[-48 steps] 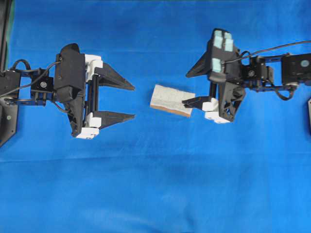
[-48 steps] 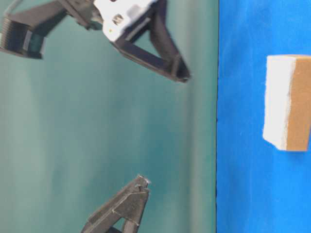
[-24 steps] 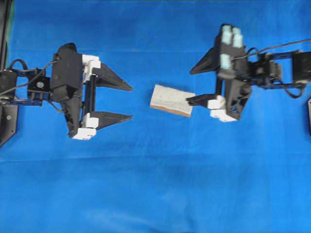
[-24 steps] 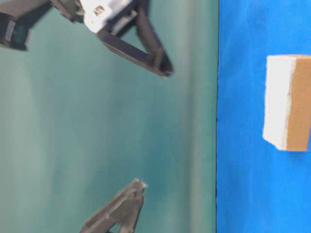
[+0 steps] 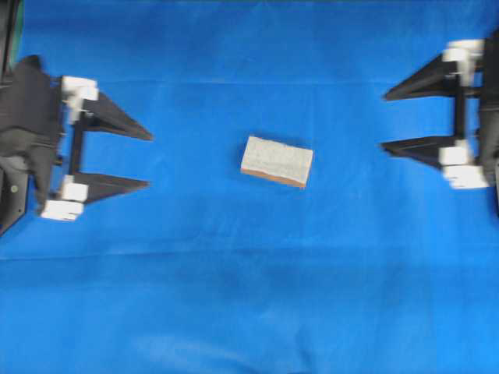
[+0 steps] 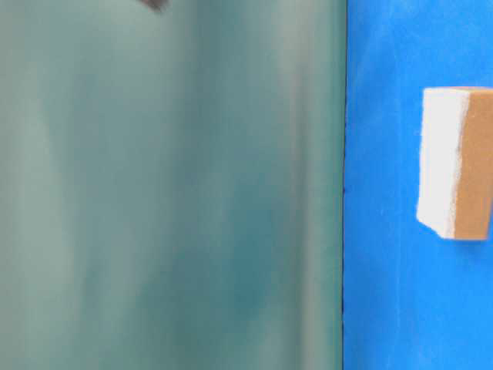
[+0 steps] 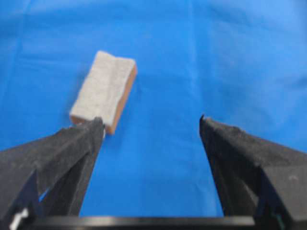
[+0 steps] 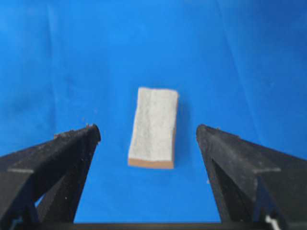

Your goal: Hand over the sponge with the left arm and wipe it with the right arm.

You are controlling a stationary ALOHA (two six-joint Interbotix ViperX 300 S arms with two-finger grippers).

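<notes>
The sponge (image 5: 277,161) lies flat on the blue cloth (image 5: 249,296) mid-table, whitish-grey top up, orange-brown edge toward the front. It also shows in the table-level view, sponge (image 6: 454,173), in the left wrist view, sponge (image 7: 103,89), and in the right wrist view, sponge (image 8: 153,127). My left gripper (image 5: 148,161) is open at the far left, well apart from the sponge, nothing between its fingers. My right gripper (image 5: 383,122) is open at the far right, equally far from it and empty. Both arms' bodies are mostly cut off by the frame edges.
Blue cloth covers the whole table. A dark frame edge (image 5: 8,39) runs along the far left. A teal-green wall (image 6: 169,193) fills the left of the table-level view.
Both arms have pulled back from the sponge to opposite edges of the table. The right gripper's finger is no longer above the sponge. The sponge has not moved.
</notes>
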